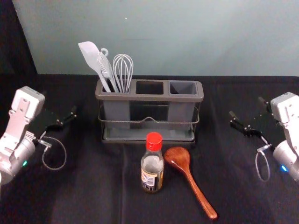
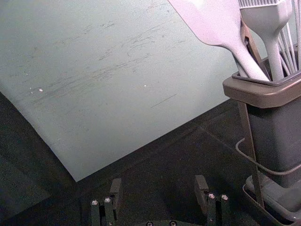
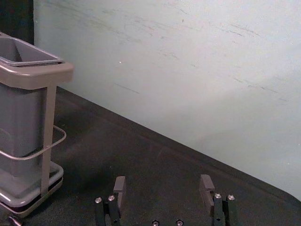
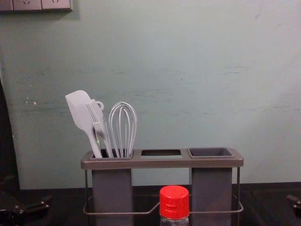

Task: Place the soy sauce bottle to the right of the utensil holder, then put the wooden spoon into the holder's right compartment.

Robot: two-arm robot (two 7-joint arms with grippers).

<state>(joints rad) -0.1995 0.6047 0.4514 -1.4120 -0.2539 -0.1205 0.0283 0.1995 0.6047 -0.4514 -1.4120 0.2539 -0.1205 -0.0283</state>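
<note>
Btl cap (image 1: 153,141) red; spoon (image 1: 189,178) reddish-brn; spatula (image 1: 96,64) wht.

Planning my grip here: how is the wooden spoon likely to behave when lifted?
The wooden spoon should stay stiff, looking like solid wood. Its glossy surface may be slightly slippery. Held near the thin handle's end, its broad bowl would probably dip.

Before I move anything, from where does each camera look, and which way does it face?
Head view: head, forward and down over the table; left arm, right arm at the sides.
Left wrist view: left wrist, toward the utensil holder's left end and wall; left end effector, open.
Right wrist view: right wrist, toward the holder's right end and wall; right end effector, open.
Chest view: chest, low, forward; dark end effector parts at both lower edges.
Head and chest views share the soy sauce bottle.
</note>
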